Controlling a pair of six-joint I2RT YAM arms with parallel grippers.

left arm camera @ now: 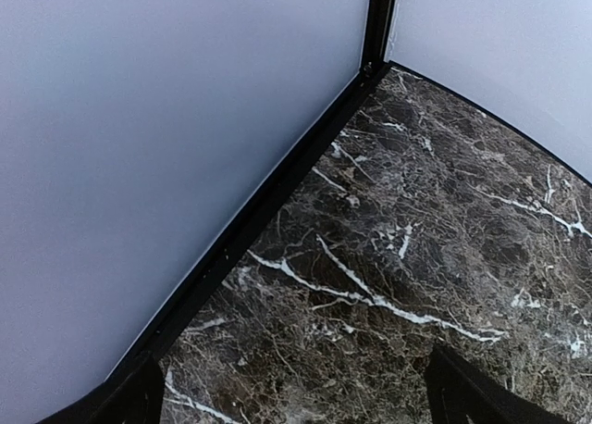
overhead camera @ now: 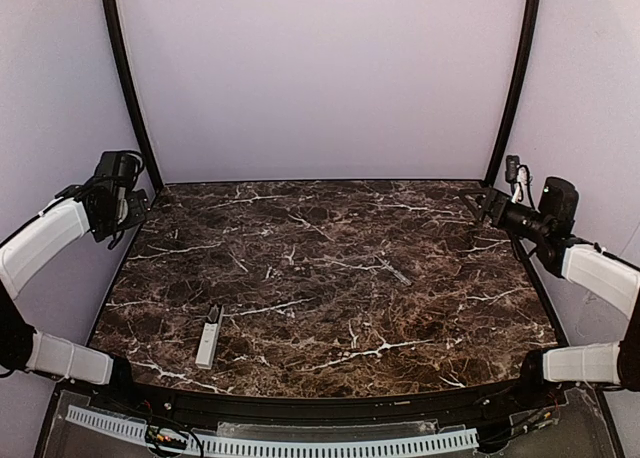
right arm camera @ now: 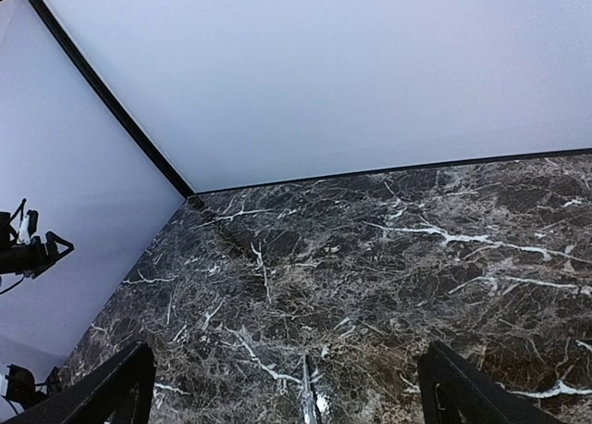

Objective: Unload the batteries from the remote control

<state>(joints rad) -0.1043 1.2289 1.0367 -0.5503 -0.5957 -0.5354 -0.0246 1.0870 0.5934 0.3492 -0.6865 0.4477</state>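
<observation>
remote control (overhead camera: 208,340) | near-left (lying flat) | well apart from left claw (overhead camera: 142,206)

— What carries everything?
— A dark brown, marble-patterned table (overhead camera: 330,228) with white veins.
— What lies on it?
— The remote control (overhead camera: 207,342), a white bar, lies flat near the front-left edge, with its dark end pointing away. A thin pale-grey strip (overhead camera: 394,272) lies well apart, right of centre.
</observation>
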